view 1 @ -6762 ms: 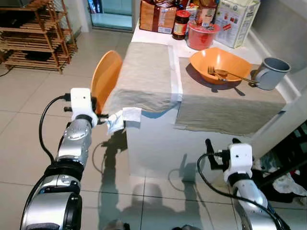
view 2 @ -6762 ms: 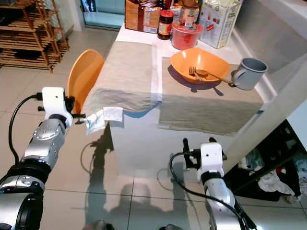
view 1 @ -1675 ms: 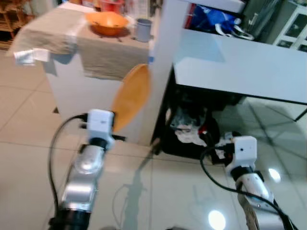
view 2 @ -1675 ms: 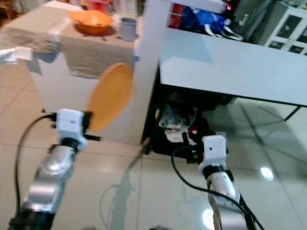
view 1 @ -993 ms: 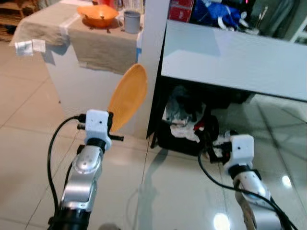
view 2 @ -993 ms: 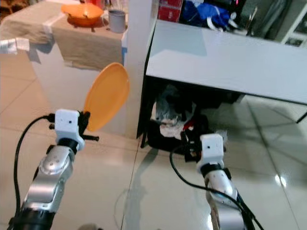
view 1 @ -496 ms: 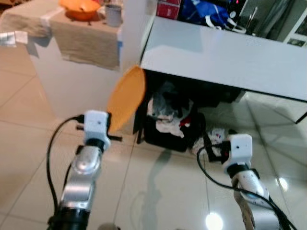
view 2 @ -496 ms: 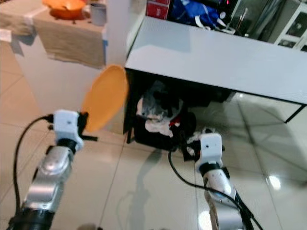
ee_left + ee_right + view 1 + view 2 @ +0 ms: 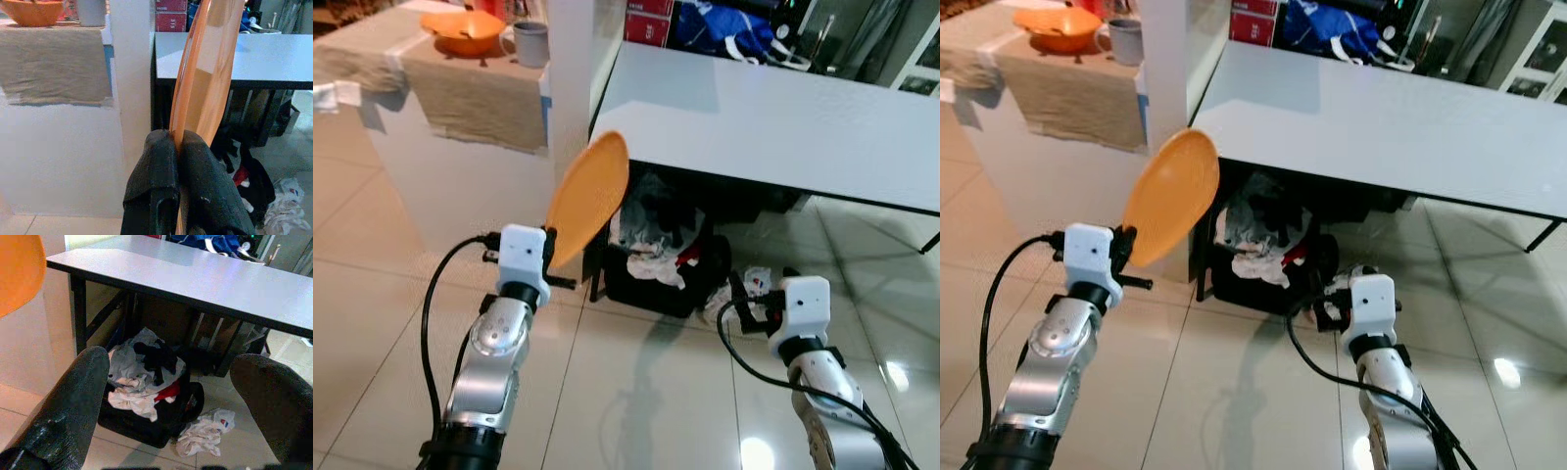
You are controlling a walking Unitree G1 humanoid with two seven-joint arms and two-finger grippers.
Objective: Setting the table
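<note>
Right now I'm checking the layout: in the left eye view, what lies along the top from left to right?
Orange bowl → grey mug → white pillar → grey table.

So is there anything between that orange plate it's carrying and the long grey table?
Nothing visible. The left gripper holds the orange plate upright by its rim, just off the grey table's near corner. The tabletop ahead looks bare; the clutter sits at its far edge and underneath.
</note>
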